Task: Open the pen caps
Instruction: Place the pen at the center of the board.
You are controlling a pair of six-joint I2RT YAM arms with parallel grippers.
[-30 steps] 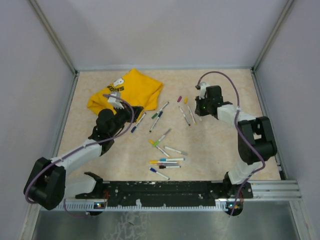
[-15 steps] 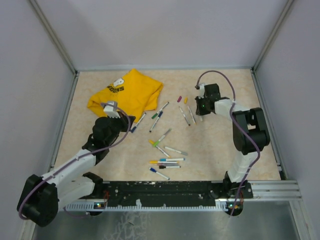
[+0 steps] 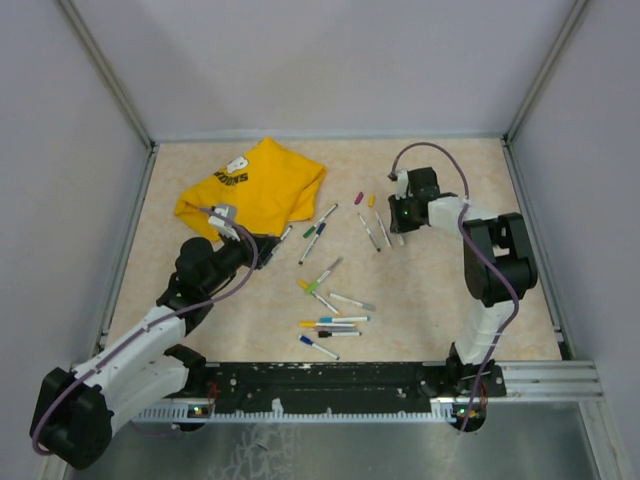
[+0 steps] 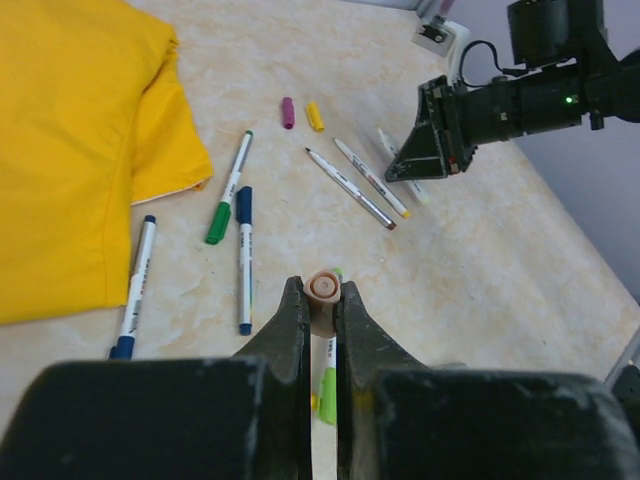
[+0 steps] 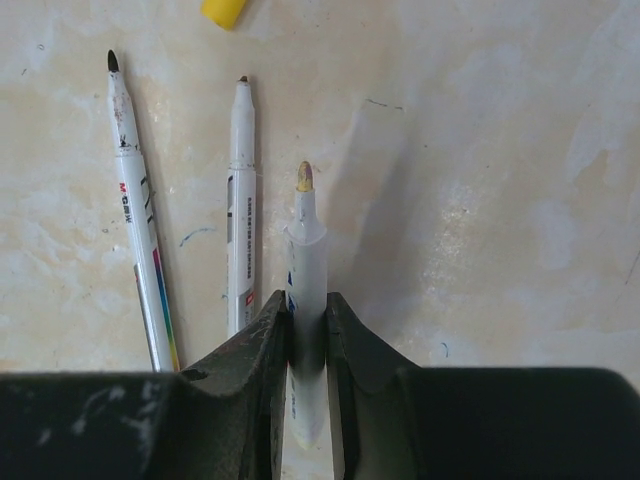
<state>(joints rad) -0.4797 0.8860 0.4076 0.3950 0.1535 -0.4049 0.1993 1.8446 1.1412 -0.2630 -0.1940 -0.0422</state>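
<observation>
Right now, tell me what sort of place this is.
Probably a robot test cell: plain walls box in a marbled table, the left arm and right arm are bolted to a black rail, and pens and a yellow T-shirt lie as props.

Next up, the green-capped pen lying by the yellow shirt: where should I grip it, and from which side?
Grip the green-capped pen on its white barrel, toward the far end, coming straight down with the jaws across it. It lies flat on the table, and the blue-capped pen crowds its green cap end; the far half looks clear on both sides.
</observation>
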